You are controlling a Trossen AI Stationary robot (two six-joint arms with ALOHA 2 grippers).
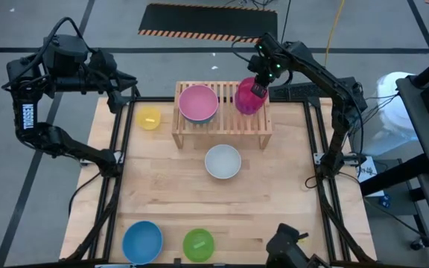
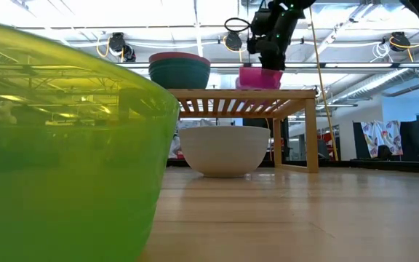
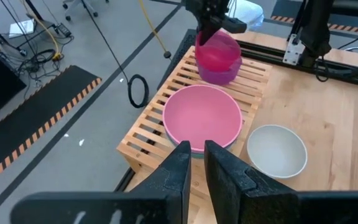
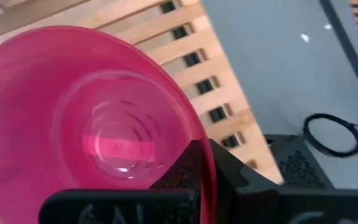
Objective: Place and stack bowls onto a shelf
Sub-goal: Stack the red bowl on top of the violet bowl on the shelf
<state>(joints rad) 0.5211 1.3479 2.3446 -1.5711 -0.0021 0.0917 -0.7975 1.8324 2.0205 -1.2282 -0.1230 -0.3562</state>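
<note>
Shelf (image 1: pixel 222 126): light wood, slatted. On it, pink bowl (image 1: pixel 198 103) nested in a teal bowl (image 2: pixel 180 73); at 3 o'clock of these, magenta-red bowl (image 1: pixel 249 95) over a purple bowl (image 3: pixel 219 74). White bowl (image 1: pixel 223 161) at 6 o'clock of shelf. Yellow bowl (image 1: pixel 149 117) at 9 o'clock. Blue bowl (image 1: pixel 142 242), lime green bowl (image 1: pixel 198 244) nearest.

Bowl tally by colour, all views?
pink bowl: 1
teal bowl: 1
red bowl: 1
purple bowl: 1
white bowl: 1
yellow bowl: 1
blue bowl: 1
lime green bowl: 1
Total: 8
</note>
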